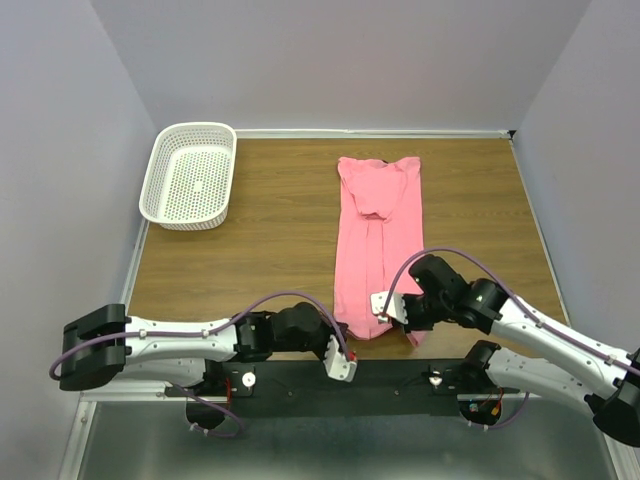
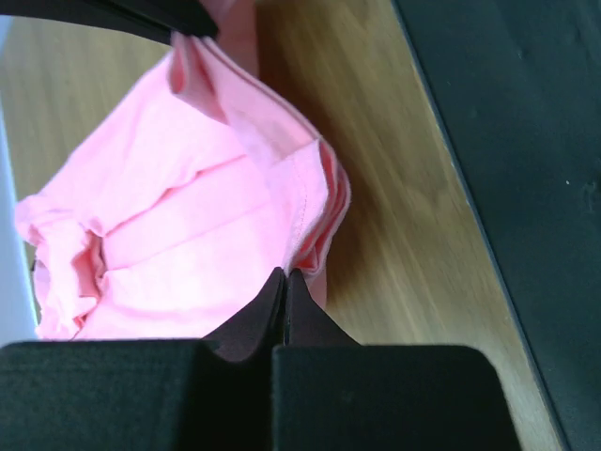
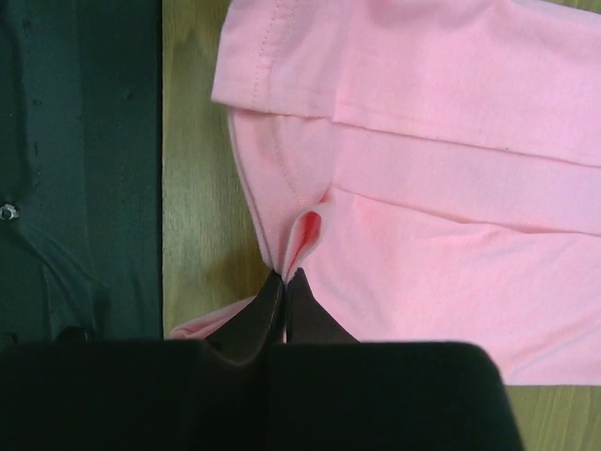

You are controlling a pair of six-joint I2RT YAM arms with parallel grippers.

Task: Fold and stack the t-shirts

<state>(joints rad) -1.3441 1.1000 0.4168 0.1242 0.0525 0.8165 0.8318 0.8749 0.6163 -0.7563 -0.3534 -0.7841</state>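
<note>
The salmon-pink t-shirt [image 1: 375,235] lies on the wooden table as a long narrow strip, sleeves folded in, running from the far middle toward me. My left gripper [image 1: 345,338] sits at the strip's near left corner. In the left wrist view its jaws [image 2: 285,274] are pressed together on the layered hem of the t-shirt [image 2: 188,216]. My right gripper [image 1: 402,325] is at the near right corner. In the right wrist view it [image 3: 299,272] pinches a small raised fold of the t-shirt [image 3: 451,188].
A white perforated basket [image 1: 190,175] stands at the far left of the table. The black mounting bar [image 1: 350,385] runs along the near edge just behind both grippers. Grey walls close in the table on three sides.
</note>
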